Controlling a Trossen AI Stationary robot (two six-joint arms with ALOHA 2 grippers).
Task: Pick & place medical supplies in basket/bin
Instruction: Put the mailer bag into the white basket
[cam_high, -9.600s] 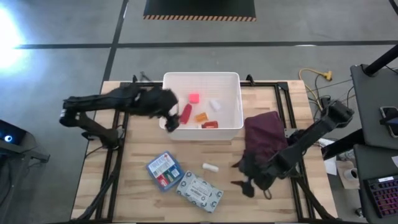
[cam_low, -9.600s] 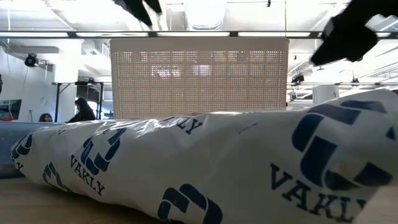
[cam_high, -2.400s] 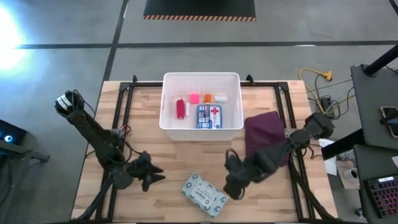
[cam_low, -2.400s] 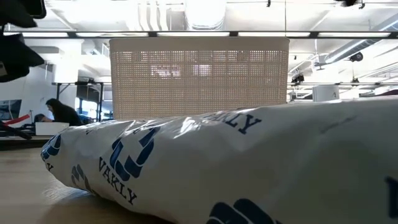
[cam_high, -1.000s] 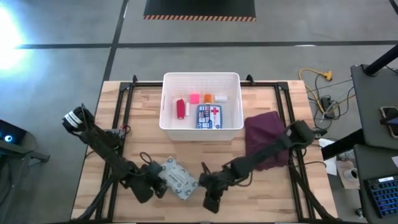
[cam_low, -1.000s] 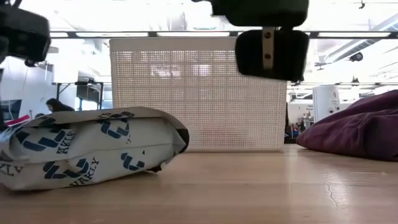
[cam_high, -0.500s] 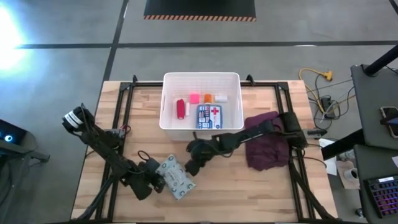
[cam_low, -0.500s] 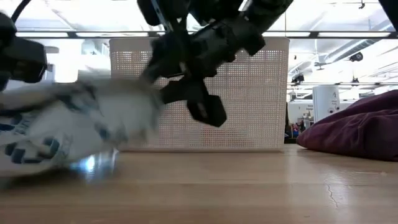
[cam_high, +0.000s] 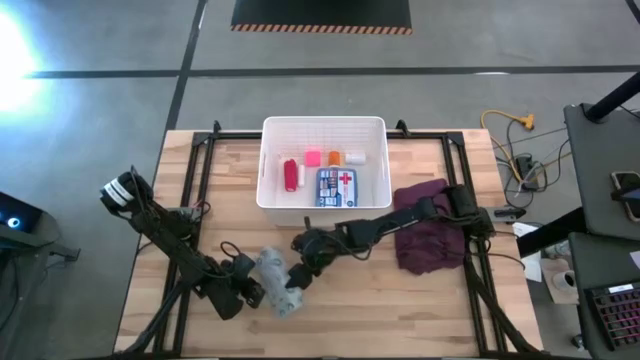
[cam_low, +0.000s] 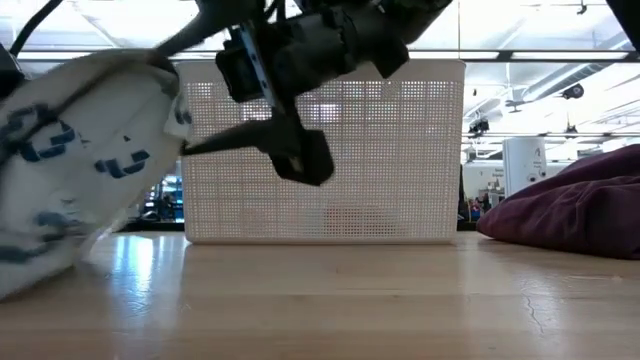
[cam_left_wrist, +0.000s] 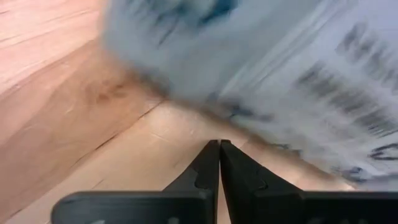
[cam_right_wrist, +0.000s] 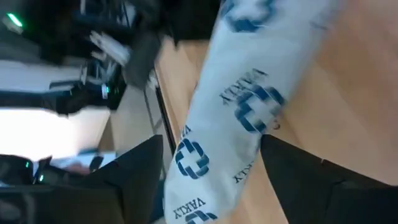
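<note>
The grey-white patterned packet (cam_high: 276, 282) stands tipped up on one long edge on the wood table, in front of the white bin (cam_high: 266, 160). In the low view the packet (cam_low: 80, 150) leans high at the left. My left gripper (cam_high: 251, 291) is shut, right beside the packet's left side. My right gripper (cam_high: 298, 271) is open at the packet's right side, and in its wrist view the packet (cam_right_wrist: 239, 118) runs between the two fingers. In the bin lie a red bottle (cam_high: 290, 174), a pink tape roll (cam_high: 313, 157) and the blue first-aid box (cam_high: 336, 187). My left gripper (cam_left_wrist: 219, 144) points its shut fingertips mostly down, from the table's left, at the packet's lower side (cam_left_wrist: 205, 118). Whether the tips touch it I cannot tell. My right gripper has one finger (cam_right_wrist: 134, 180) on each side of the packet's edge. Whether either finger touches I cannot tell.
A maroon cloth (cam_high: 430, 235) lies bunched at the right, under the right arm. The bin's perforated near wall (cam_low: 320, 150) stands just behind the grippers. Bare wood lies between the packet and the near edge.
My right gripper has swung leftward to the packet, and its fingers have closed a little. The packet, which lay flat, has tipped up onto its long edge between the two grippers.
</note>
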